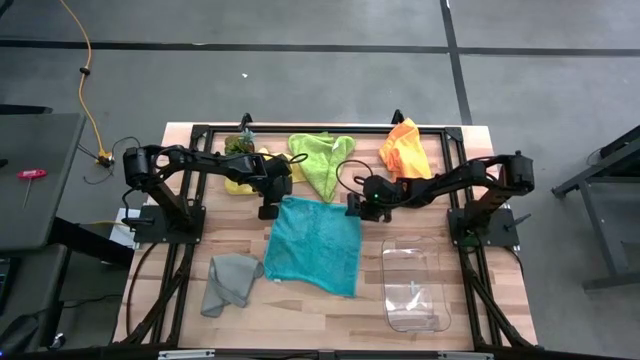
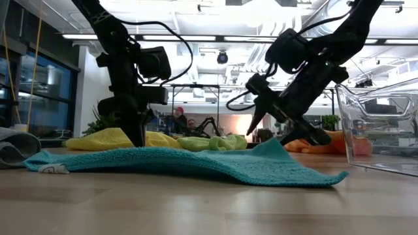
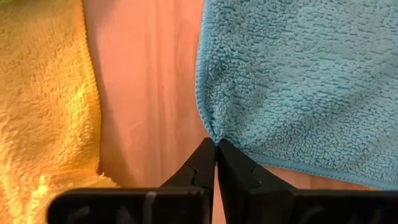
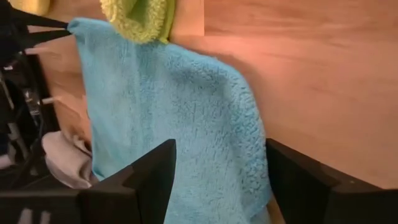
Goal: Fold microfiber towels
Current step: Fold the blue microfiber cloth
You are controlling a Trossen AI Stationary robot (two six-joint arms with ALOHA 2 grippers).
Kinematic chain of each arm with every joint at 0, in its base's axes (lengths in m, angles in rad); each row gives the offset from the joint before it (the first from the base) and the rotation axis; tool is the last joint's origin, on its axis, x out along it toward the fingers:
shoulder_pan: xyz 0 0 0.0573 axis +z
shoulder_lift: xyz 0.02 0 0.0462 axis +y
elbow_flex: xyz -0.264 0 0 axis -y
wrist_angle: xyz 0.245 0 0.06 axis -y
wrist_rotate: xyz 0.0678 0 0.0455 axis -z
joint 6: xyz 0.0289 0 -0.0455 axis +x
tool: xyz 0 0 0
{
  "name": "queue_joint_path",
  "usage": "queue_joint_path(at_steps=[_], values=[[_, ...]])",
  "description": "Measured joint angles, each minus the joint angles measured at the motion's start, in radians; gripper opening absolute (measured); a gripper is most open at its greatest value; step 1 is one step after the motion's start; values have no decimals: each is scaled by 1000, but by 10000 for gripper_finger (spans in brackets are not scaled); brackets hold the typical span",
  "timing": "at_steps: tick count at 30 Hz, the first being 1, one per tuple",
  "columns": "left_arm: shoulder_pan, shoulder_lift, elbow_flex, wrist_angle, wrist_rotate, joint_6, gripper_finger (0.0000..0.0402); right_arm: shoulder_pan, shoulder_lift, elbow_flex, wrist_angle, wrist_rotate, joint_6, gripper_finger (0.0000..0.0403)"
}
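Teal towel (image 1: 316, 245) lay flat mid-desk. Left gripper (image 3: 215, 144) was pinched tight on its far left corner, while the right gripper (image 4: 217, 171) sat with fingers spread wide over the far right corner, not clamped.

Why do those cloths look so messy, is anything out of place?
Nothing looks damaged or spilled. The grey towel lies crumpled near the front; the orange towel and lime towel are bunched at the back. Only the teal towel is spread flat.
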Motion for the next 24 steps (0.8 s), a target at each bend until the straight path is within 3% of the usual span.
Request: queue_joint_path(at_steps=[12,18,24], values=[[0,0,0,-2,0,-7,0,-27,-1,0,-9,26,-76,91],[0,0,0,-2,16,-80,0,-59,-1,0,-9,19,-161,15],[0,0,0,-2,22,-82,0,-76,-2,0,-18,-28,-214,12]])
